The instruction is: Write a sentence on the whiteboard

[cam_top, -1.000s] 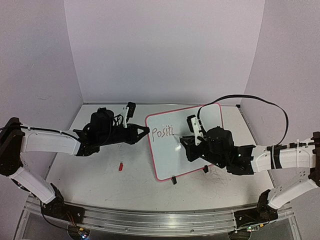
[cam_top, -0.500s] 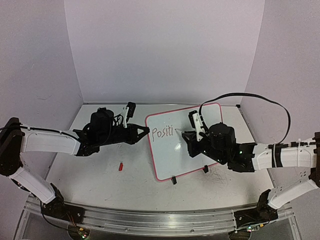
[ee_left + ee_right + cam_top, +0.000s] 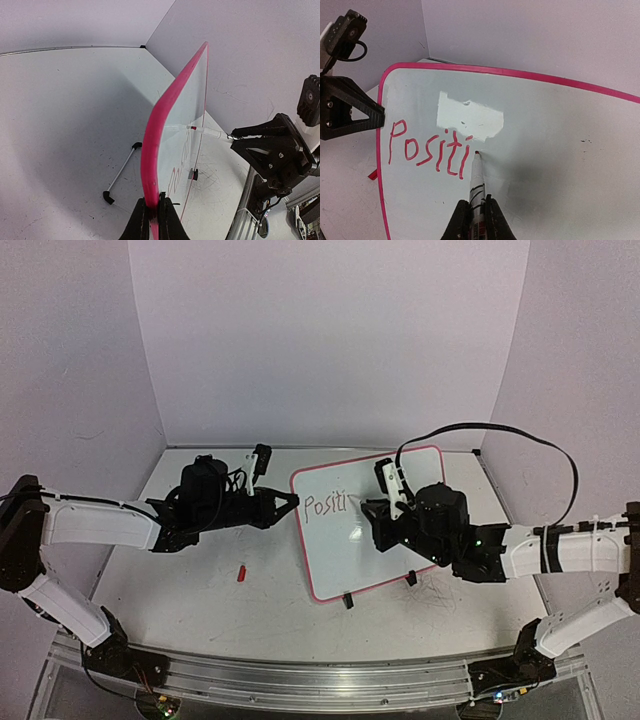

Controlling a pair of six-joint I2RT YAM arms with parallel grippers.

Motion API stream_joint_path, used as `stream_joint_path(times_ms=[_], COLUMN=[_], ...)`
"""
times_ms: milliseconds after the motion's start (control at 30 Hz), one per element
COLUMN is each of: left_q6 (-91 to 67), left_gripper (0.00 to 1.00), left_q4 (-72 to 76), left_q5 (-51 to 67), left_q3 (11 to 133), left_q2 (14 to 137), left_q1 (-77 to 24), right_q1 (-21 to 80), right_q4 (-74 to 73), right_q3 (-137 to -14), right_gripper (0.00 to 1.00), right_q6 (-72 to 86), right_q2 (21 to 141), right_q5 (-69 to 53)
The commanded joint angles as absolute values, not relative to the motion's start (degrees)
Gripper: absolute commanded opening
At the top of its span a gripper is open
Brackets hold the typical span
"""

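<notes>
1. Looking from the top view, the whiteboard (image 3: 335, 555) stands tilted in the middle of the table (image 3: 180, 590), on two black clip feet (image 3: 347, 601). The left gripper (image 3: 290, 502) is closed on its left edge. The right gripper (image 3: 368, 512) is over the board face, just right of the sentence (image 3: 325, 505). One small red object (image 3: 241, 573) lies on the table, near and left of the board. The count is one board, two feet and two grippers.
2. In the left wrist view, the jaws are closed on the pink frame. I judge this grip must hold steady, so the board does not swing under the pen.
3. In the right wrist view, the fingers are clamped around one marker (image 3: 476, 175). Its red tip touches, or almost touches, the board just right of "Positi", six letters. The next letter should begin near the last "i", on the same line, with light pressure.
</notes>
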State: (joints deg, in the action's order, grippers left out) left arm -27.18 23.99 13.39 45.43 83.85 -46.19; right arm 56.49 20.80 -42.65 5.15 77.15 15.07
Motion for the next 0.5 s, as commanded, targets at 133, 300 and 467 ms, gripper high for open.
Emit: stream_joint_path(times_ms=[133,300,467], left_q6=[-24.96,-25.05,-25.09], left_gripper=[0.0,0.0,0.0], left_q4=[23.29,23.29,23.29], left_q5=[12.12,12.22,12.21], left_q3=[46.95,46.99,46.92], left_q2=[82.21,82.09,82.09], left_q1=[-45.88,-45.9,-45.88], right_q1=[56.43,56.41,56.36], right_q4=[23.38,23.28,22.61], right_q3=[-45.4,-45.24,-45.17], right_gripper=[0.0,0.0,0.0], right_q6=[4.48,4.48,4.64], right_q2=[77.67,78.31,79.1], right_q5=[15.2,16.24,17.11])
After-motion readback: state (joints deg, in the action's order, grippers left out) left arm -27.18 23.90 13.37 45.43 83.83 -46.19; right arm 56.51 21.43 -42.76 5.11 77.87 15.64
